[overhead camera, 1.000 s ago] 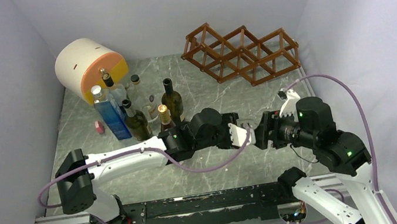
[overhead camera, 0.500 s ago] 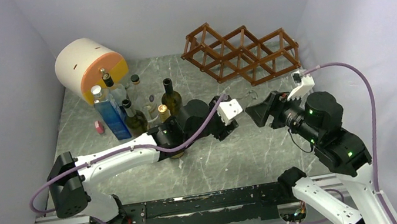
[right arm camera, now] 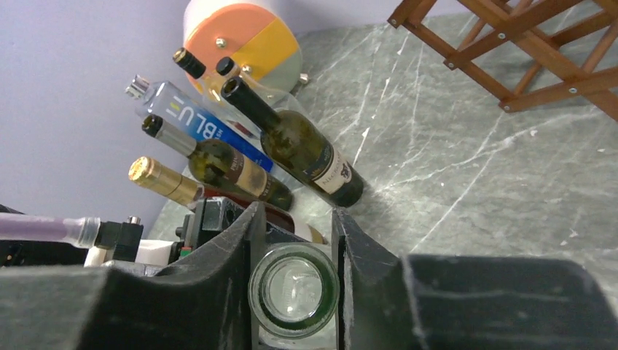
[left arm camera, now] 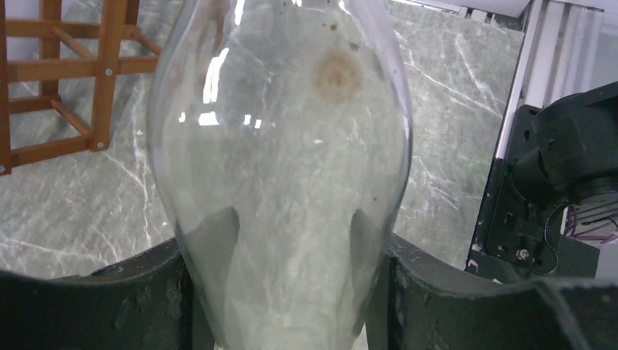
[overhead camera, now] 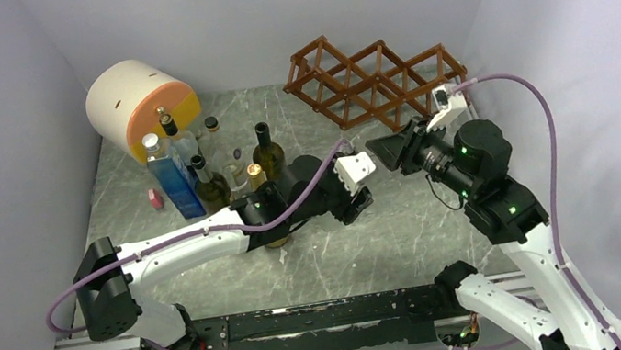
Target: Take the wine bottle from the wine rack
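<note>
Nearest the arms' bases, well in front of the wine rack [overhead camera: 379, 83], bare grey marbled desk [overhead camera: 392, 246] lay under both arms. Closer to the rack's front, the left pincer [left arm camera: 284, 306] pinched the body of a clear glass wine bottle [left arm camera: 284, 146], with one finger pressed against each side. The right pincer [right arm camera: 295, 240] was clamped on the same bottle's neck, just below its open mouth. The bottle was out of the rack, near its front side and not touching it. To the left of the rack stood a cluster of bottles [overhead camera: 213, 171], among them a blue bottle [overhead camera: 171, 185]. Farther back on that side, about level with the rack, lay a white-and-orange cylinder [overhead camera: 143, 102].
</note>
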You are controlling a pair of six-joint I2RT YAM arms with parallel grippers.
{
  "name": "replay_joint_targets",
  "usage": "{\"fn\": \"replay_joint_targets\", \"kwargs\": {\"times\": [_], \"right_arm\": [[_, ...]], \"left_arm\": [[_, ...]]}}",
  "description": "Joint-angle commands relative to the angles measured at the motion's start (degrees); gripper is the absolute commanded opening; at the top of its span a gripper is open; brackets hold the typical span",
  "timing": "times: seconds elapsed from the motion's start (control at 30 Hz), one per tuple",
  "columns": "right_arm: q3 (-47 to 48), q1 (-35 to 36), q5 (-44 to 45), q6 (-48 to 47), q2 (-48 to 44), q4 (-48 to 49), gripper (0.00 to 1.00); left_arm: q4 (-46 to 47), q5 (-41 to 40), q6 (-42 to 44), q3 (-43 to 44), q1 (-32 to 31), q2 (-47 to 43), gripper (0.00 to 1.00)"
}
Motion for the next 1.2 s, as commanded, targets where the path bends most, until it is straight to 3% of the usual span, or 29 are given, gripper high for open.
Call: {"fn": "replay_joint_targets", "kwargs": {"times": [0.0, 0.03, 0.07, 0.1, 0.13, 0.33, 0.63, 0.93, 1.17], "right_arm": [[-2.3, 0.1, -3.7, -0.9, 1.1, 6.4, 0.08], [-2.5, 0.2, -3.4, -1.9, 1.3, 6.6, 0.0], [-2.6, 0.2, -2.6, -2.8, 1.3, 6.6, 0.0], [-2.7, 0.2, -1.4, -4.0, 1.5, 7.0, 0.0], [-2.7, 0.2, -0.2, -5.2, 1.7, 7.7, 0.0], [-0.5, 0.2, 2.4, -13.8, 7.6, 10.5, 0.0], [-6.0, 2.6, 3.4, -19.1, 17.2, 25.4, 0.0], [-4.2, 13.9, 9.3, -25.7, 28.3, 33.1, 0.0], [-4.4, 18.6, 14.0, -29.4, 32.7, 32.8, 0.03]], "left_arm": [[2.7, 2.6, -1.9, 0.7, 0.4, -2.9, 0.07], [2.3, 2.5, -2.5, 1.0, 0.5, -2.9, 0.19], [2.0, 2.3, -3.1, 1.2, 0.5, -2.9, 0.36], [1.6, 2.0, -3.8, 1.5, 0.5, -3.1, 0.74], [0.8, 1.7, -4.4, 1.7, 0.5, -3.2, 0.98], [-1.2, 1.6, -7.9, 1.1, 1.4, -7.1, 0.99], [-6.5, 2.9, -11.2, 2.1, 1.7, -16.2, 0.99], [-8.4, -0.9, -12.3, -0.6, 1.7, -25.6, 0.99], [-11.5, -3.6, -11.3, -0.4, 1.7, -29.2, 0.99]]}}
